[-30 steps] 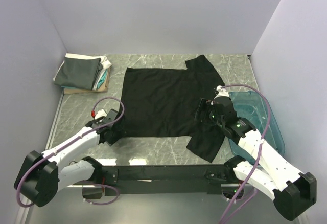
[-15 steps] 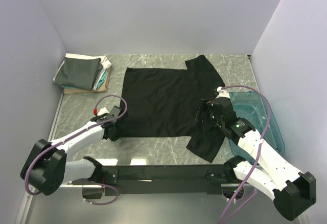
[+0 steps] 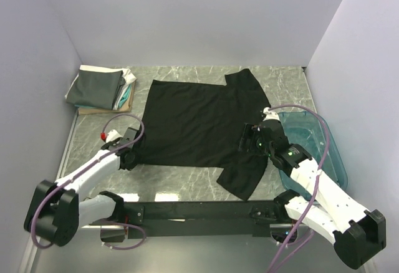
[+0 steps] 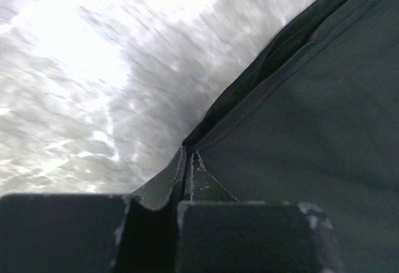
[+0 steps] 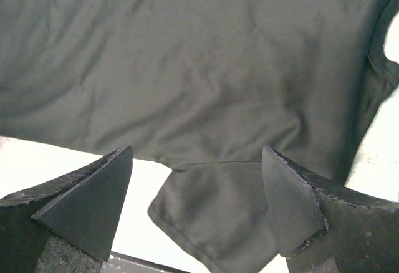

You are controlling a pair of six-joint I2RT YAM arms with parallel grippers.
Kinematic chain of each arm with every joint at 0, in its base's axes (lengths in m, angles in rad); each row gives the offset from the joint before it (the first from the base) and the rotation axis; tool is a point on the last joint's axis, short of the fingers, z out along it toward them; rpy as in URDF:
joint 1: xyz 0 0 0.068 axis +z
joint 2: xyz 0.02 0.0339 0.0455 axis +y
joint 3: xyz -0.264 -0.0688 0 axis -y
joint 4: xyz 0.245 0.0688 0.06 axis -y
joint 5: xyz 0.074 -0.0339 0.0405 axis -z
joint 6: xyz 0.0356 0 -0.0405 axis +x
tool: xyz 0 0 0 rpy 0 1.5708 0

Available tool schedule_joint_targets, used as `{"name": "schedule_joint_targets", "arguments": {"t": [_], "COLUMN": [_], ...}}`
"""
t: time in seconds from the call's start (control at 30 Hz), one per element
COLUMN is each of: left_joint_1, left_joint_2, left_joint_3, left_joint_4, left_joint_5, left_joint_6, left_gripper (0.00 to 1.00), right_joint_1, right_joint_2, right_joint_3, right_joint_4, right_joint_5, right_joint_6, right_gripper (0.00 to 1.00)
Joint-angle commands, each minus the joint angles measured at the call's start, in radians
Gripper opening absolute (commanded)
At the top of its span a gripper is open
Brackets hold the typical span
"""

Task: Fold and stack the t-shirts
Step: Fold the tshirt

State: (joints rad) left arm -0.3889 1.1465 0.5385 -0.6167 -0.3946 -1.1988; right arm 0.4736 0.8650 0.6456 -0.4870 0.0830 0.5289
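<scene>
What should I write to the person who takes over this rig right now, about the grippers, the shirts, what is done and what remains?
The left gripper is shut on the near-left hem corner of the black t-shirt.
The right gripper is open above that shirt, near its near-side sleeve, and holds nothing.
The black t-shirt lies spread on the table, not yet folded.
Done: a folded pile of other shirts sits at the far-left corner.
Left to do: fold the black one and stack it on the pile.

table [image 3: 87, 137]: black t-shirt [image 3: 193, 123], stack [image 3: 100, 88], tub [image 3: 328, 150]
</scene>
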Motion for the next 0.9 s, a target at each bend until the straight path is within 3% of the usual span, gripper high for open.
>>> {"name": "schedule_joint_targets", "arguments": {"t": [0.0,0.23,0.5,0.63,0.87], "left_joint_1": [0.035,0.051,0.051,0.051,0.051], "left_joint_2": [-0.073,-0.103,-0.137,-0.148,-0.183], "left_joint_3": [-0.020,-0.031,-0.038,-0.043,-0.057], "left_joint_4": [-0.037,-0.061,-0.078,-0.075,-0.074], "left_joint_5": [-0.061,-0.078,-0.098,-0.089,-0.085], "left_joint_6": [-0.012,-0.050,-0.088,-0.081,-0.090], "left_gripper": [0.01,0.01,0.01,0.01,0.01], "right_joint_1": [0.013,0.267,0.562,0.707,0.778], "right_joint_2": [-0.014,0.049,0.101,0.163,0.310], "right_joint_3": [0.000,0.028,-0.040,-0.035,-0.021], "right_joint_4": [-0.002,-0.155,-0.251,-0.262,-0.259], "right_joint_5": [-0.031,0.115,0.064,0.040,0.052], "right_joint_6": [-0.023,0.045,0.264,0.289,0.290], "right_gripper": [0.90,0.89,0.86,0.79,0.66]}}
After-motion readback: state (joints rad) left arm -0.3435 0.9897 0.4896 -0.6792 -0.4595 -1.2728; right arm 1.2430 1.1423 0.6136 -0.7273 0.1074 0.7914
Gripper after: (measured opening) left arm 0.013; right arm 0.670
